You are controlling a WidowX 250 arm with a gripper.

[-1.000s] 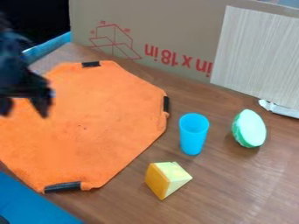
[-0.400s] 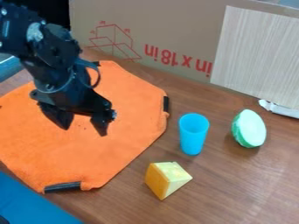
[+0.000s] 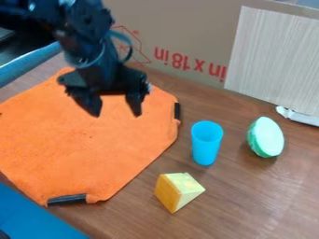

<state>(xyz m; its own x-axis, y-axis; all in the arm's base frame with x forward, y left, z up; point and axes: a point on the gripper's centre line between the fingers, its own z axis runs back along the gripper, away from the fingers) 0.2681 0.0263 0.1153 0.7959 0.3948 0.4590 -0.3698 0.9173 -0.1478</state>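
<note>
Orange cloth (image 3: 81, 149) on wooden table (image 3: 249, 200), blue cup (image 3: 205, 147) near; jaws wide apart above cloth.

There is one cup (image 3: 205, 144), one toy cheese wedge (image 3: 177, 191) and one green-and-white half-round piece (image 3: 266, 137), which makes three small loose things. There is one orange cloth (image 3: 81, 149), with two black strips (image 3: 177, 111) showing along its edge. One gripper (image 3: 116, 114) has two fingers (image 3: 136, 102). There is one brown wooden table (image 3: 249, 200), one cardboard panel (image 3: 181, 28) with one red box drawing (image 3: 140, 53) partly showing on it, and one pale wood-grain board (image 3: 274, 60). Blue surfaces (image 3: 31, 214) show in several places.
</note>
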